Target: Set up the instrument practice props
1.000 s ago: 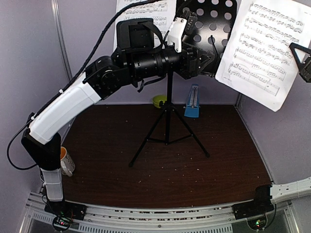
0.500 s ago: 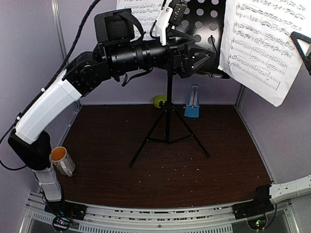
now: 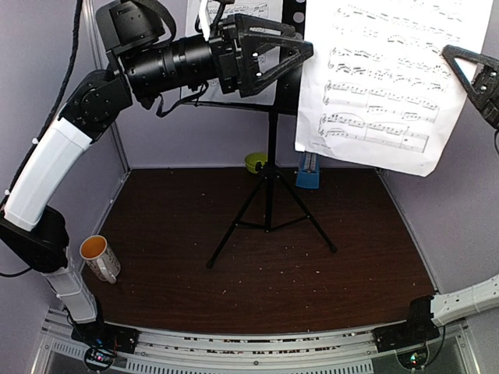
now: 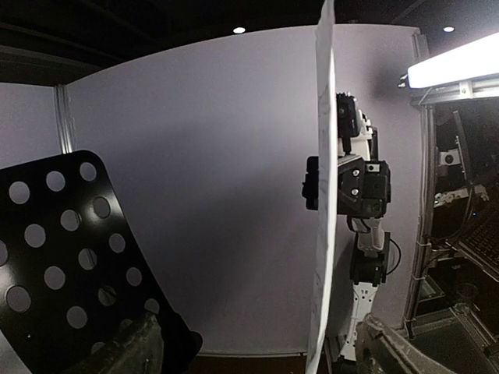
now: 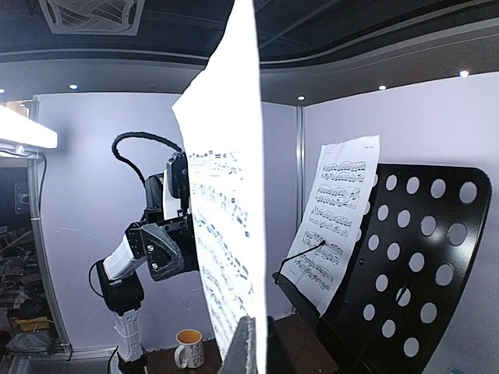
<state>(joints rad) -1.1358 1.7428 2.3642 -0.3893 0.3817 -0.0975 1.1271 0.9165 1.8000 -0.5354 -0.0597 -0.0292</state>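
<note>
**Left gripper**: jaws spread wide, holding nothing, raised beside the music stand. 1 sheet-music page leans on the stand's perforated desk. The metronome stands on the table behind the tripod.

**Right gripper**: clamped on an edge of the 2nd page, held aloft right of the desk.

**Handling:** the page is probably light, limp and easily creased. An edge pinch suits it, with the desk taking its weight.

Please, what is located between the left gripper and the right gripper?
A sheet-music page, pinched by the right gripper, hangs between it and the open left gripper. The top view shows this.
</note>
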